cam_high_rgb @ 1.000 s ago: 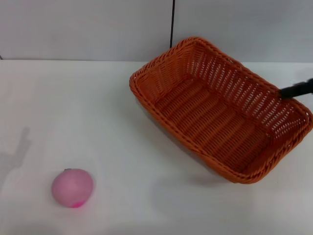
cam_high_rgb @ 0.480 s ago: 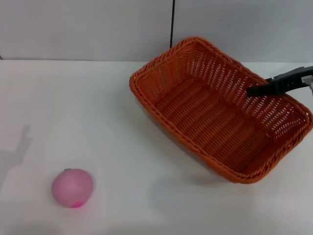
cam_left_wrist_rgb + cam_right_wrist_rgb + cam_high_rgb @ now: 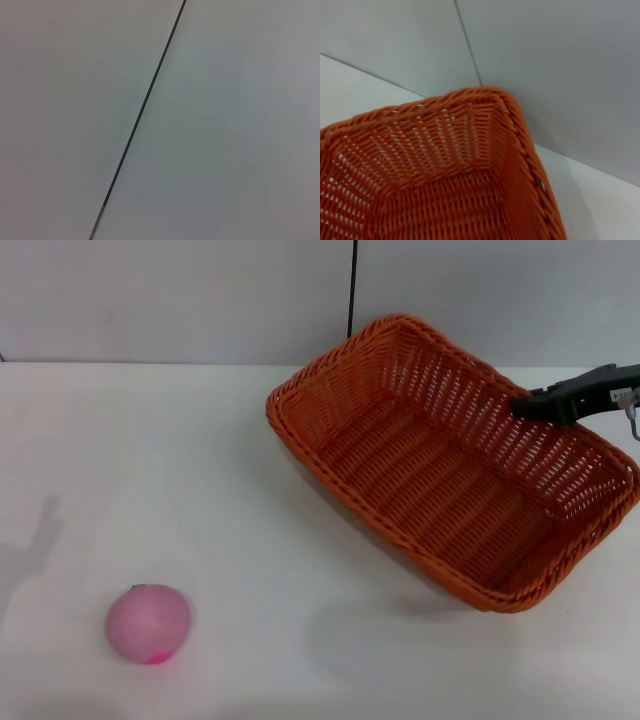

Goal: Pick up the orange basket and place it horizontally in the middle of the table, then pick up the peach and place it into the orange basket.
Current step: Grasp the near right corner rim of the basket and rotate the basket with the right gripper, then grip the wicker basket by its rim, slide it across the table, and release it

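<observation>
The right gripper (image 3: 530, 406), a dark fingered tool entering from the right edge of the head view, sits at the far long rim of the large rectangular orange woven wicker basket (image 3: 450, 470). Its tip overlaps the braided rim and upper wall. Whether the fingers are spread or closed on the rim cannot be told from these views, and no grasp can be confirmed.

Change over the last second: the right gripper has advanced from the right edge inward along the far rim, then drawn back slightly and risen. The basket shows a very slight shift of its near-left corner. Judgement: contact with the rim has probably been made, and the grasp or first lift is under way.

The orange basket (image 3: 445, 190) rests on the right half of the broad white matte table (image 3: 200, 460), with its long axis running diagonally from the far middle toward the near right edge. It is not yet horizontal nor centred. The right wrist view shows only its inner corner and braided rim.

The small round pale-pink peach (image 3: 148, 624) lies near the front left corner of the table, well apart from the basket.

The left gripper is out of view; its wrist camera faces a plain grey wall panel (image 3: 225, 125).
</observation>
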`<state>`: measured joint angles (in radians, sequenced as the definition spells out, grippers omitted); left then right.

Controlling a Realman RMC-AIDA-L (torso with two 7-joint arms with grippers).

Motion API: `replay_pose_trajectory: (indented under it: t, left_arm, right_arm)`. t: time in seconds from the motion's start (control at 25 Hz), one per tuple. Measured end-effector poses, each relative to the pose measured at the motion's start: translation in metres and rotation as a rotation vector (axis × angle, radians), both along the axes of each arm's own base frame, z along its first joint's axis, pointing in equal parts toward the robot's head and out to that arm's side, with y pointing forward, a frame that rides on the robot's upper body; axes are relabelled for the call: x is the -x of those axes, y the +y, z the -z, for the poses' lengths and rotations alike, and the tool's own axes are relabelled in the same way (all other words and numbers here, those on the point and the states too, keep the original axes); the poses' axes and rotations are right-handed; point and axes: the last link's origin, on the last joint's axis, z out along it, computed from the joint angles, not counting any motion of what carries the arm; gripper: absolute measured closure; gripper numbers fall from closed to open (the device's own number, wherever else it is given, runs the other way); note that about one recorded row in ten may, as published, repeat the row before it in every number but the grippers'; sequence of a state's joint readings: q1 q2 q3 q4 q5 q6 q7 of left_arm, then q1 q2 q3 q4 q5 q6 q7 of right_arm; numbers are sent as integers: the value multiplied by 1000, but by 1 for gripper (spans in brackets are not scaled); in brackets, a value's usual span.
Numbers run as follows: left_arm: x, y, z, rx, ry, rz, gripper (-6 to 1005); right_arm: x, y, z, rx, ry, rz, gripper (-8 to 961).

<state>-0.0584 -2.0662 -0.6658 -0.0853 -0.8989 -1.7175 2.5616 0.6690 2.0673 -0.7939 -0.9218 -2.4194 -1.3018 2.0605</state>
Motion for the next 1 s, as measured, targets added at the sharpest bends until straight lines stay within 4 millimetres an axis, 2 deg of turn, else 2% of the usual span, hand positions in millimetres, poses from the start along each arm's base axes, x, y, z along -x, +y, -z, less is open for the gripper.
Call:
replay_pose_trajectory:
  t: [0.16, 0.28, 0.48, 0.68, 0.84, 1.0]
  left_arm:
    - [1, -1, 0, 1, 1, -1, 167]
    - [1, -2, -1, 1, 3, -4, 167]
    - [2, -4, -1, 5, 6, -5, 168]
    - [4, -10, -5, 3, 32, 7, 168]
    - [3, -16, -8, -2, 54, 22, 168]
    - [3, -21, -9, 5, 67, 34, 168]
  right_arm:
    - [-1, -3, 1, 8, -8, -40, 747]
    - [0, -6, 1, 24, -11, -84, 799]
    - [1, -16, -5, 47, -25, -188, 799]
    - [2, -24, -27, 9, -80, -282, 799]
    - [8, -33, -38, -14, -141, -464, 798]
    - [15, -38, -38, -22, -164, -623, 798]
